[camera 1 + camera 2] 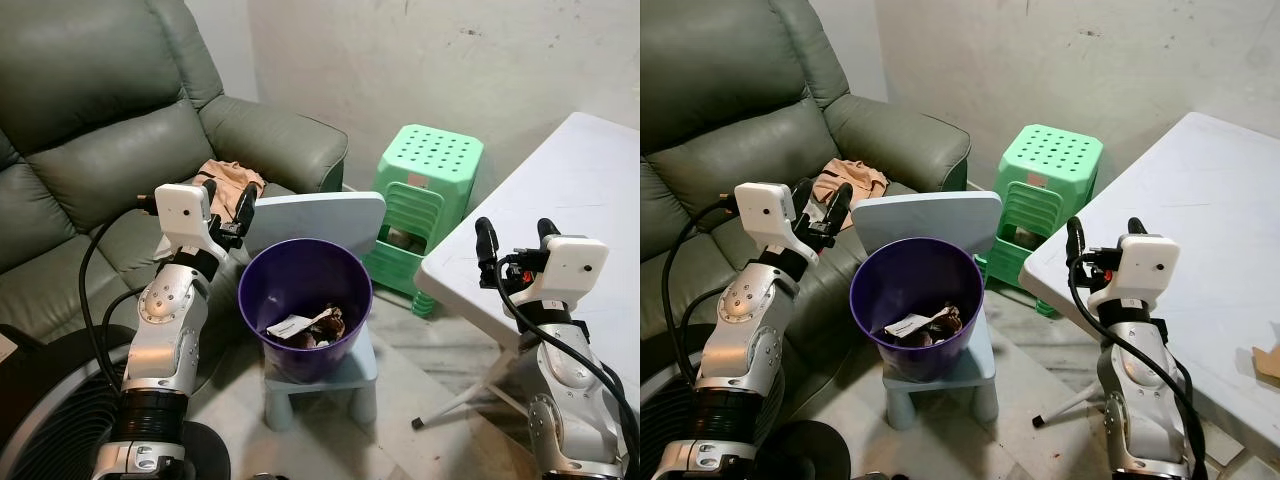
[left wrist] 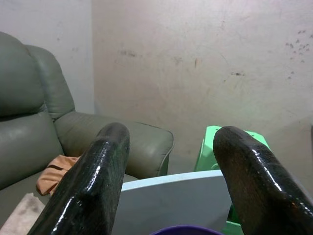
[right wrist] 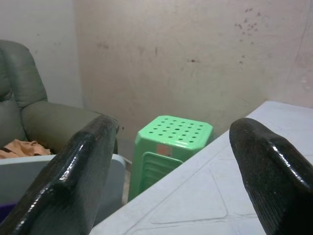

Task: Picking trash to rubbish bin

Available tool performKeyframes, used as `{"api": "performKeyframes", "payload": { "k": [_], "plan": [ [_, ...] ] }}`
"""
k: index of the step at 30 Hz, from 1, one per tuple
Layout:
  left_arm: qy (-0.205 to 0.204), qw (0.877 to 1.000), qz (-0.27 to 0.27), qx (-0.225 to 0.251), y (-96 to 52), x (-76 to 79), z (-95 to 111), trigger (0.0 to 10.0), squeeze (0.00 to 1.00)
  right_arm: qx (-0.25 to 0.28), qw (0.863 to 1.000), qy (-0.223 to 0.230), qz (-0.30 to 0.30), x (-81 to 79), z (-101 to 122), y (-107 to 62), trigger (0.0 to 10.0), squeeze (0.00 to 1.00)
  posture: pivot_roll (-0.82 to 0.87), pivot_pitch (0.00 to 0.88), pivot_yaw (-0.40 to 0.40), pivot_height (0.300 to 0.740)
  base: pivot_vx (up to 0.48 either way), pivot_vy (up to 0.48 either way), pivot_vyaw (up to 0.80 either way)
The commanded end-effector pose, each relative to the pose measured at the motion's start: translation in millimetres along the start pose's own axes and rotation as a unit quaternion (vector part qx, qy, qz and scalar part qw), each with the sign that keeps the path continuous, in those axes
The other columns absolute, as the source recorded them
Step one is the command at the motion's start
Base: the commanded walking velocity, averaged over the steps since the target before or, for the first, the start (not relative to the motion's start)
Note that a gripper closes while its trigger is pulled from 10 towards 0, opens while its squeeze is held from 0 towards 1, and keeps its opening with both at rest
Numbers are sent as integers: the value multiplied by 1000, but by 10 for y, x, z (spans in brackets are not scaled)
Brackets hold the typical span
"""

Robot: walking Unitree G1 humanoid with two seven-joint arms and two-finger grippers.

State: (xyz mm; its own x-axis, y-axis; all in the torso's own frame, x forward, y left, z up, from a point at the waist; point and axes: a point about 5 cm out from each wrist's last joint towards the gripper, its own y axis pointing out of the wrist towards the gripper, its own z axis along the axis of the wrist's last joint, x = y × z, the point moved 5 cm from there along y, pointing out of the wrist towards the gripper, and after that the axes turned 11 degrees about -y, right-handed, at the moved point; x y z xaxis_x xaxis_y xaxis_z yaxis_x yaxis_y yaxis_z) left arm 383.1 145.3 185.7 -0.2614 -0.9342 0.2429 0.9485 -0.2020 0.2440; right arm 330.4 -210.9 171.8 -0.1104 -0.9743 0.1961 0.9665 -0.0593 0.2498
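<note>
Both arms raised, left gripper (image 1: 225,205) and right gripper (image 1: 517,239) with fingers spread apart, empty.

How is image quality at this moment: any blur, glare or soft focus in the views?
Head views: sharp and evenly lit, the purple bin and its trash readable, only soft shadow under the white table. Left wrist view: the left gripper fingers close and soft, with glossy highlights; the wall beyond is sharp. Right wrist view: the right gripper fingers similarly blurred; the green stool is crisp.

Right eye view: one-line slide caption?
Both open tools flank a purple plastic bin holding trash, set on a small pale-blue chair beside a white folding table.
</note>
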Motion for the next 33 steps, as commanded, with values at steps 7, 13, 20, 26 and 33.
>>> {"api": "performKeyframes", "payload": {
  "k": [7,13,20,26,33],
  "plan": [
    [14,1000,-1,-7,20,5,-2,10000,0,5,1000,8,12,-66,18,2,10000,0,13,30,29,740,0,0,0],
    [8,1000,1,-10,20,-10,-11,10000,0,5,1000,9,13,-67,18,-8,10000,0,10,34,28,740,0,0,0],
    [8,1000,-2,-11,7,0,-22,10000,0,3,1000,10,13,-65,8,-19,10000,0,11,36,28,740,0,0,0],
    [2,1000,-14,-10,-68,5,-37,10000,0,3,1000,9,19,-68,2,-45,10000,0,10,36,28,740,0,0,0],
    [5,1000,-18,-23,-127,-52,-75,10000,0,-2,1000,5,22,-56,-32,-72,10000,0,13,36,27,740,0,0,0]
  ]
}}
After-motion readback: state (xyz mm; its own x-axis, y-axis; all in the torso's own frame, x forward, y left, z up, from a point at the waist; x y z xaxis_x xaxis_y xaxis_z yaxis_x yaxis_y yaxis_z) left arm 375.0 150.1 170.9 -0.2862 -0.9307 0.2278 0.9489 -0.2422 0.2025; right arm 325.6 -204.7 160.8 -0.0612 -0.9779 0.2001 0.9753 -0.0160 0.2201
